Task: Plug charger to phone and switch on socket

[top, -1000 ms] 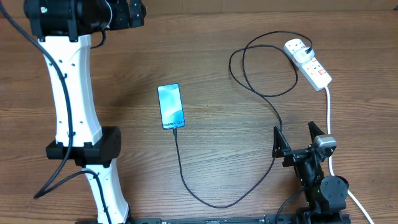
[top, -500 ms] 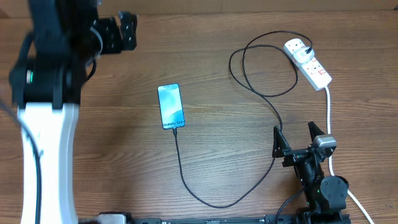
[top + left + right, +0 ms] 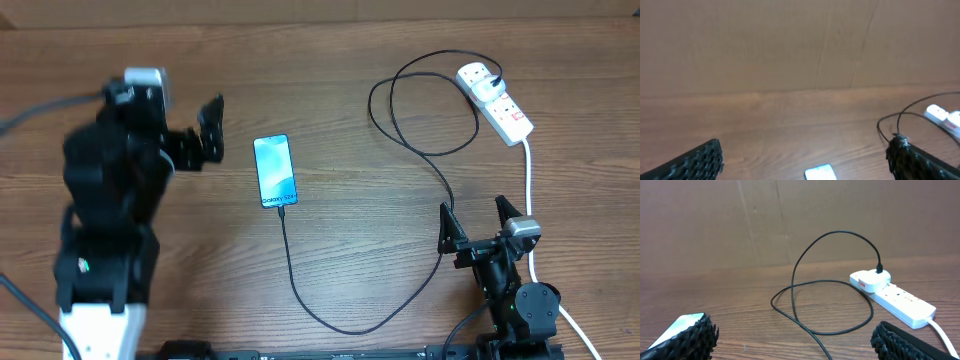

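Note:
The phone [image 3: 275,171] lies flat mid-table with its blue screen up; its top edge shows in the left wrist view [image 3: 820,173]. The charger cable [image 3: 340,326] runs from the phone's near end, curves right and loops up to its white plug [image 3: 481,79], seated in the white socket strip [image 3: 503,106]. My left gripper [image 3: 207,132] stands open just left of the phone, holding nothing. My right gripper [image 3: 475,222] stands open near the front right, empty, facing the cable loop [image 3: 832,285] and the socket [image 3: 895,297].
The socket's thick white cord [image 3: 527,185] runs down the right side, past my right gripper. A brown wall [image 3: 800,45] rises behind the table's far edge. The left arm's white body [image 3: 95,300] just shows at the front left.
My left arm has swung down from the far left corner, bringing its open gripper close to the phone's left side. The right arm, phone, cable and socket have not moved.

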Motion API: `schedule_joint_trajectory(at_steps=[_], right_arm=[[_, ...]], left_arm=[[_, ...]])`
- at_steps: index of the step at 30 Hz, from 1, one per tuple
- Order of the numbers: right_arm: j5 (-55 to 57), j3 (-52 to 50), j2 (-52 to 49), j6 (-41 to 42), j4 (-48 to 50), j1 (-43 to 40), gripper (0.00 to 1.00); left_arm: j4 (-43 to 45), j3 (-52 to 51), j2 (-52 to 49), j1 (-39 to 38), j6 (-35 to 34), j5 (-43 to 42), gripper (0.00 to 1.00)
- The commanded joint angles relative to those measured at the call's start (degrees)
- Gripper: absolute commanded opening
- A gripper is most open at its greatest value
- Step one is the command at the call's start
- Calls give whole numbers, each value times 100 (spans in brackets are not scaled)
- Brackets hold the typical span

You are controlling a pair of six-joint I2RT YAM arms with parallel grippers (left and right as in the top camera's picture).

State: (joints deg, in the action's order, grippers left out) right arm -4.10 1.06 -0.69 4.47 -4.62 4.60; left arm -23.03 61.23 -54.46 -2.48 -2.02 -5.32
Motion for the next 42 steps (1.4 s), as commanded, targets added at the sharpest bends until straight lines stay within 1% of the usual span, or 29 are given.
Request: schedule_joint_trajectory(at_steps=[1, 3, 4, 6, 7, 10, 12, 18, 21, 30, 33, 42], right_arm=[[2, -59, 52, 15, 20, 26, 100], [2, -59, 52, 15, 20, 26, 100], [2, -59, 52, 15, 20, 26, 100], [2, -59, 52, 17, 20, 26, 100], [2, -59, 52, 15, 20, 26, 100], [2, -59, 52, 15, 20, 26, 100], [2, -59, 52, 15, 20, 26, 100], [2, -59, 52, 15, 20, 26, 100], [2, -59, 52, 17, 20, 26, 100], [2, -59, 52, 15, 20, 26, 100], [2, -59, 52, 15, 20, 26, 100], [2, -59, 52, 17, 20, 26, 100]], left_arm=[[605, -1001, 752, 31, 686, -247, 100], [1073, -1685, 1204, 31, 1051, -380, 100], [1303, -2033, 1447, 31, 1128, -369, 100], [1633, -2538, 1814, 31, 1143, -302, 100], [1875, -2968, 2151, 31, 1204, -256, 100], [2190, -3762, 2806, 31, 1207, -44, 100], [2234, -4262, 3311, 31, 1209, 133, 100], [2234, -4999, 4197, 31, 1211, 396, 100], [2245, -5547, 4830, 31, 1392, 446, 100], [2096, -6072, 5410, 31, 1580, 444, 100], [1853, -6096, 5429, 31, 1580, 448, 100], [1858, -6096, 5425, 31, 1576, 428, 100]])
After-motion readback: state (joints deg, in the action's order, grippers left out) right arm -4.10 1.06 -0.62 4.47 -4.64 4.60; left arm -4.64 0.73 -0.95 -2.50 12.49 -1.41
